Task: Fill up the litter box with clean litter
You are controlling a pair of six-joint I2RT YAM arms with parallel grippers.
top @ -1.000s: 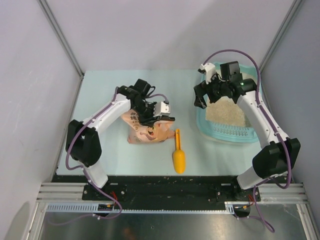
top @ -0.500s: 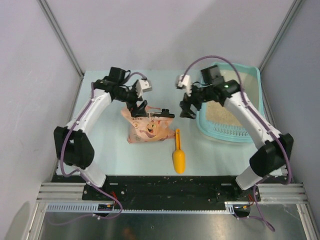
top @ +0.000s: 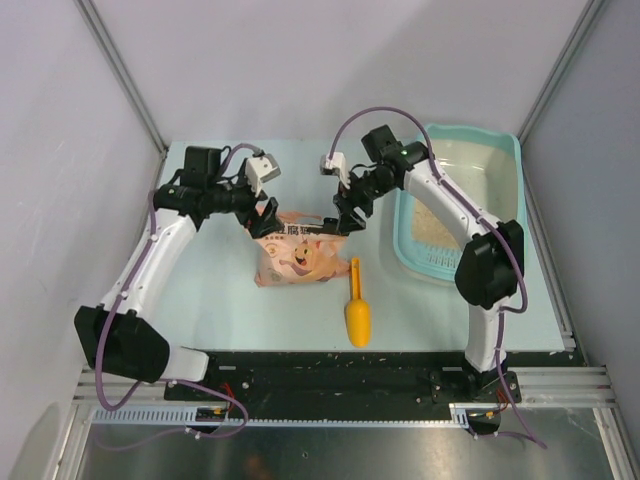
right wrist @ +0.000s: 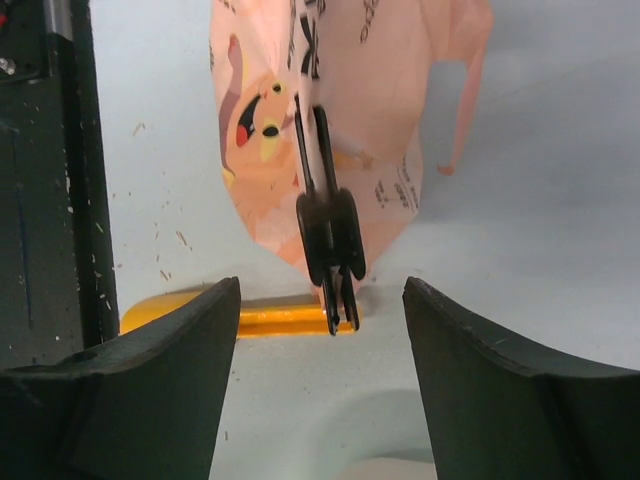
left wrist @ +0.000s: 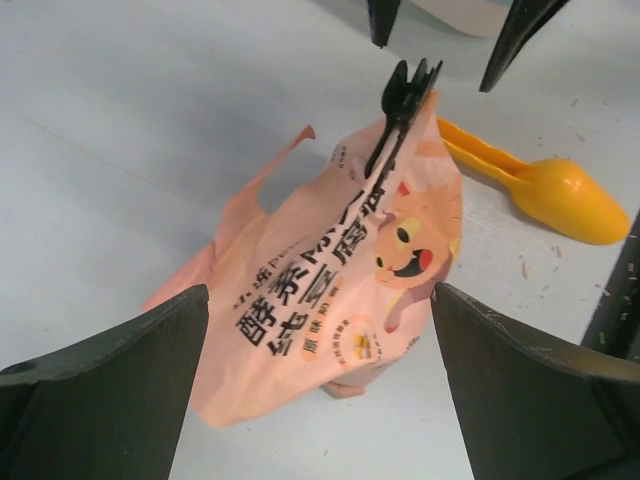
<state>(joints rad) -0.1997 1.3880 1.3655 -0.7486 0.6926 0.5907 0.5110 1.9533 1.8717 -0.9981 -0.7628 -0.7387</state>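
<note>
The light-teal litter box (top: 503,190) lies at the right of the table. Pale beige clean litter (top: 432,232) covers part of its floor, and my right arm crosses above it. The pink-orange printed bag (top: 296,256) stands mid-table with a black clip (left wrist: 400,95) shutting its top edge. My left gripper (top: 263,216) is open just left of the bag's top, and the bag (left wrist: 330,290) shows between its fingers. My right gripper (top: 347,216) is open just right of the bag's top, facing the clip (right wrist: 328,240) and the bag (right wrist: 350,90).
An orange plastic scoop (top: 356,305) lies just right of the bag, its handle pointing away from me. It also shows in the left wrist view (left wrist: 560,190) and the right wrist view (right wrist: 262,318). Grey walls stand on three sides.
My left gripper has come off the bag and drawn back to the left. My right gripper has swung left from above the litter box to the bag's clipped end.
</note>
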